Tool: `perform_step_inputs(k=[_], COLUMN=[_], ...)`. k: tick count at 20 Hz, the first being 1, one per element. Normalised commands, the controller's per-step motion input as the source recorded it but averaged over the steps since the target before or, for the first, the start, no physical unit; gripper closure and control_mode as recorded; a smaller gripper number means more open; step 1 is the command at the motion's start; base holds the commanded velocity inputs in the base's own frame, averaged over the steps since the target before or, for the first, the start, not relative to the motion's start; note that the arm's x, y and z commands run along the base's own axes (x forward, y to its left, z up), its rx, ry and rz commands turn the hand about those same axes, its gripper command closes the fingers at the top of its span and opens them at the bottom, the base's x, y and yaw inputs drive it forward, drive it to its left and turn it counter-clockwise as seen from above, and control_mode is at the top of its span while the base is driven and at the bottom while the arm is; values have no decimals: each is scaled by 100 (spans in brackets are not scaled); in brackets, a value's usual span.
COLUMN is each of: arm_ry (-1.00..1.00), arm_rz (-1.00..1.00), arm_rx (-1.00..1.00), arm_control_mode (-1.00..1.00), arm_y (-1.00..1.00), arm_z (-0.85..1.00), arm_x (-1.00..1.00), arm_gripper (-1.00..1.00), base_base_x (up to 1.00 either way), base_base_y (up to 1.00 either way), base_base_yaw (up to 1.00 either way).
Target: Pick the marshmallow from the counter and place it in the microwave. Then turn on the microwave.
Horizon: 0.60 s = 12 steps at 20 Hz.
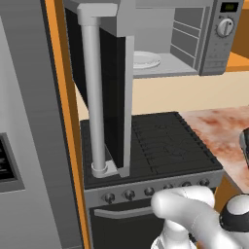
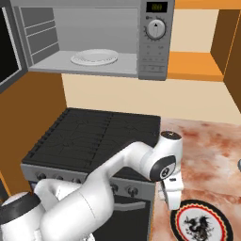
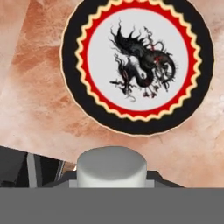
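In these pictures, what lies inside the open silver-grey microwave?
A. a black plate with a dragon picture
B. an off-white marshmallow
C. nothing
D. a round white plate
D: a round white plate rests on the floor of the open silver-grey microwave; the black, red-ringed dragon plate lies on the mottled pinkish-red counter, and the off-white marshmallow sits at the gripper.

Microwave (image 2: 155,42) door open, white plate (image 2: 94,57) inside; end effector (image 2: 172,200) above counter (image 2: 207,150).
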Motion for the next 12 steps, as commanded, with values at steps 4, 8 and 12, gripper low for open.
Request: perform_step_inputs(k=[4,8,12], arm_ry=[-10,-6,-1], arm_rz=[20,24,24], arm_rx=[-11,-10,-9], arm_control_mode=[-100,-100,-100], arm_y=[52,49,47], arm_z=[13,14,18], arm_x=[4,15,17], arm_gripper=[100,100,100], base_base_x=[0,0,0], base_base_y=[0,0,0], base_base_yaw=[0,0,0])
